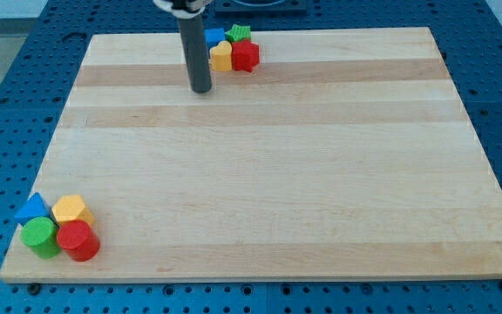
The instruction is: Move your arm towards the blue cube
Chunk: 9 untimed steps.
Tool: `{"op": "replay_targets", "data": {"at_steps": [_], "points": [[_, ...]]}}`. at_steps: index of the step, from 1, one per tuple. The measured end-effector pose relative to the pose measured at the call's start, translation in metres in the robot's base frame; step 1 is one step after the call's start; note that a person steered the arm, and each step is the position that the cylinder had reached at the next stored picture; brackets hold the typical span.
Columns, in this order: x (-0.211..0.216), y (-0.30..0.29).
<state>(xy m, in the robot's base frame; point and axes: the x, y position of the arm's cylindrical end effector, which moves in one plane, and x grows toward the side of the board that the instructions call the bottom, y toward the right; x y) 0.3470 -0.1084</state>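
The blue cube [213, 37] sits near the view's top edge of the wooden board, partly hidden behind my rod. It touches a yellow block and a green star-like block [240, 34]; a red block is diagonal from it. My tip [201, 89] rests on the board just below and slightly left of this cluster, a short way from the blue cube.
A second cluster lies at the view's bottom left corner: a blue triangular block [32, 208], a yellow hexagonal block [71, 210], a green cylinder [40, 236] and a red cylinder [78, 241]. The wooden board [268, 166] lies on a blue perforated table.
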Motion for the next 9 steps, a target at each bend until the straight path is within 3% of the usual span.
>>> {"op": "replay_targets", "data": {"at_steps": [1, 2, 3, 4, 6, 9], "points": [[0.055, -0.078], [0.057, -0.166], [0.046, -0.196], [0.032, -0.196], [-0.062, -0.172], [-0.12, -0.056]]}}
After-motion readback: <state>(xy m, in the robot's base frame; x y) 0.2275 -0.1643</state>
